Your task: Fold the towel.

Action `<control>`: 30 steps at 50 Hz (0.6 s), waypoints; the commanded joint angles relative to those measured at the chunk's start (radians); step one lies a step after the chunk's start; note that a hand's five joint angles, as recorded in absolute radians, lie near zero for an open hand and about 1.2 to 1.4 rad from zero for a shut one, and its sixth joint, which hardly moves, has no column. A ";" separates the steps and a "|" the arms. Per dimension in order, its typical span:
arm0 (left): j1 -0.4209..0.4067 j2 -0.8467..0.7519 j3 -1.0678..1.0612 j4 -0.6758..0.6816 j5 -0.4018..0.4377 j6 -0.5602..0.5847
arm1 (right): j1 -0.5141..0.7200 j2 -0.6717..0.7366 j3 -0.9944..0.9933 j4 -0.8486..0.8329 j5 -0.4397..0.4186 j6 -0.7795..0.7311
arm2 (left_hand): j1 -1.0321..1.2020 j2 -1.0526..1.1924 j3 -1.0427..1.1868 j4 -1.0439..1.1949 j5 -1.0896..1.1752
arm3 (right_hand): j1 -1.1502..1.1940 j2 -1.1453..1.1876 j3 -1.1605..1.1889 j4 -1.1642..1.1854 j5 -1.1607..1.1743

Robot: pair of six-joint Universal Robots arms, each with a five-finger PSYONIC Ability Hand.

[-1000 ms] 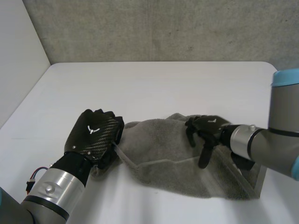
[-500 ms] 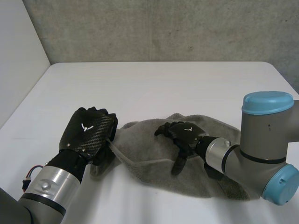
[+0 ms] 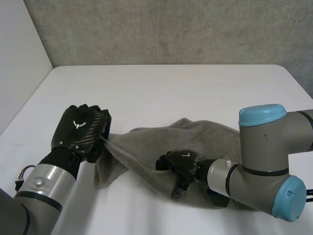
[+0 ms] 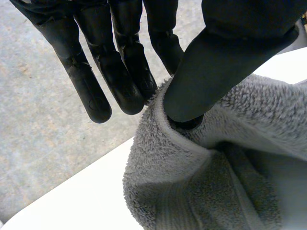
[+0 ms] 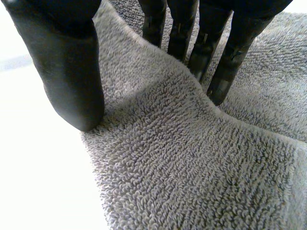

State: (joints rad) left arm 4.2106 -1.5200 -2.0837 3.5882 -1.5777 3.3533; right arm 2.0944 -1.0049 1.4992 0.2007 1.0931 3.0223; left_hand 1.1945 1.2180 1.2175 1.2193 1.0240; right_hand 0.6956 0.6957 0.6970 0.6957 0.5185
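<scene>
The left hand point(image 3: 80, 132), pinching the towel point(image 3: 210, 139) by its edge, is drawing it further toward the left of the frame, while the open right hand point(image 3: 183, 164) is sliding to lower centre, closing on the towel near its front edge, probably to grip it for the fold.

Left hand point(image 3: 80, 133) and right hand point(image 3: 182, 163) black, white-marked, perhaps carbon weave; grey arms point(image 3: 259, 161), blue-capped.
</scene>
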 commanded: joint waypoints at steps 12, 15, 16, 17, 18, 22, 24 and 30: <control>0.046 -0.115 0.114 0.142 0.076 0.005 | -0.027 -0.011 -0.183 0.043 0.044 -0.065 | 0.202 0.178 0.179 0.177 0.198 | 0.701 0.701 0.699 0.701 0.703; 0.046 -0.172 0.241 0.190 0.108 0.005 | -0.040 -0.009 -0.367 0.057 0.119 -0.103 | 0.202 0.178 0.179 0.177 0.198 | 0.701 0.701 0.699 0.701 0.703; 0.046 -0.172 0.241 0.190 0.108 0.005 | -0.043 -0.009 -0.472 0.051 0.160 -0.130 | 0.202 0.178 0.179 0.177 0.198 | 0.701 0.701 0.699 0.701 0.703; 0.045 -0.190 0.323 0.205 0.120 0.005 | -0.047 -0.011 -0.581 0.045 0.198 -0.160 | 0.202 0.178 0.179 0.177 0.198 | 0.701 0.701 0.699 0.701 0.703; 0.045 -0.190 0.324 0.205 0.120 0.005 | -0.047 -0.011 -0.582 0.045 0.199 -0.160 | 0.202 0.178 0.179 0.177 0.198 | 0.701 0.701 0.699 0.701 0.703; 0.043 -0.247 0.633 0.242 0.111 -0.001 | -0.056 -0.018 -0.850 -0.086 0.284 -0.204 | 0.202 0.178 0.179 0.177 0.198 | 0.701 0.701 0.699 0.701 0.703; 0.042 -0.264 0.735 0.251 0.108 -0.002 | -0.056 -0.029 -0.881 -0.157 0.309 -0.210 | 0.202 0.178 0.179 0.177 0.198 | 0.701 0.701 0.699 0.701 0.703; 0.039 -0.319 0.976 0.248 0.027 -0.011 | -0.056 -0.093 -0.831 -0.288 0.321 -0.236 | 0.202 0.178 0.179 0.177 0.198 | 0.701 0.701 0.699 0.701 0.703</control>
State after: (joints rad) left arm 4.2520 -1.7977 -1.2977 3.8435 -1.4849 3.3492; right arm 2.0383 -1.0508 0.6387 0.0231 1.3987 2.8067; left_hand 1.1963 1.2185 1.2182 1.2196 1.0240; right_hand 1.3146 1.3093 1.3384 1.3371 1.1595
